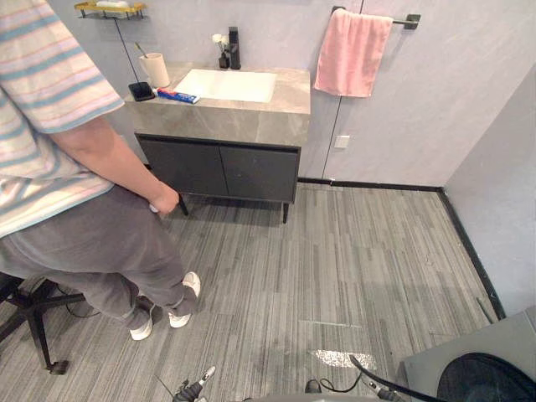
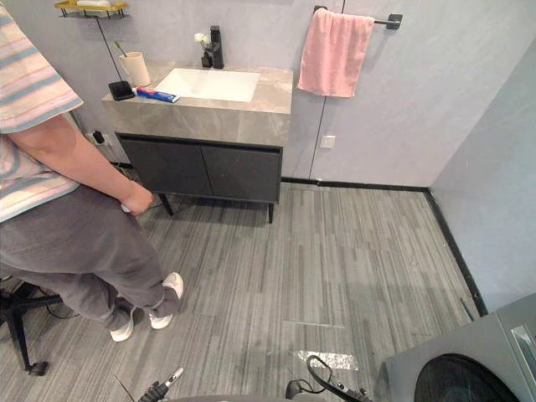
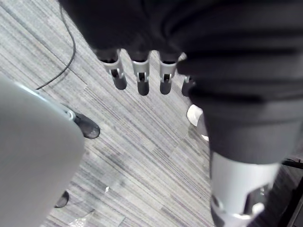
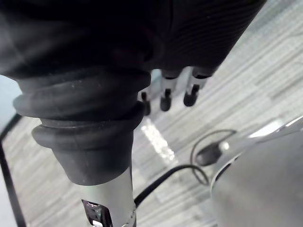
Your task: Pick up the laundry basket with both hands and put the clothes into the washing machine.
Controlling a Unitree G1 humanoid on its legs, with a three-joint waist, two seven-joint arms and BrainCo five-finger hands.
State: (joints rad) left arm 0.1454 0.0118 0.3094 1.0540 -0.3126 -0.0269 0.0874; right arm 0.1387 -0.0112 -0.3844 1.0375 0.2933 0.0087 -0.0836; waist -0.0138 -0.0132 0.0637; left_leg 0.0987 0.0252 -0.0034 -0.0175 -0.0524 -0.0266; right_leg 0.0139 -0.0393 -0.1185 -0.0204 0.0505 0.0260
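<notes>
Left hand [image 3: 142, 71]: hanging over bare floor [image 1: 352, 260], fingers straight, empty.
Right hand [image 4: 175, 92]: same, fingers relaxed, holding nothing.
Washer [image 1: 481, 364]: near right corner, dark round door; open or closed not clear.
Person [image 1: 75, 184]: standing at left.
Vanity [image 1: 222, 146]: far wall, towel [image 1: 352, 52] beside.
Progress: fits basket not yet fetched, or clothes already loaded.

Floor [image 1: 352, 268]: open through the middle and right. Left side: standing person [image 1: 75, 193] with chair base [image 1: 33, 318]. Far wall: vanity cabinet [image 1: 219, 167], pink towel [image 1: 352, 52] hanging beside it. Near right corner: washing machine [image 1: 469, 364]. Right flank: wall [image 1: 507, 218].
</notes>
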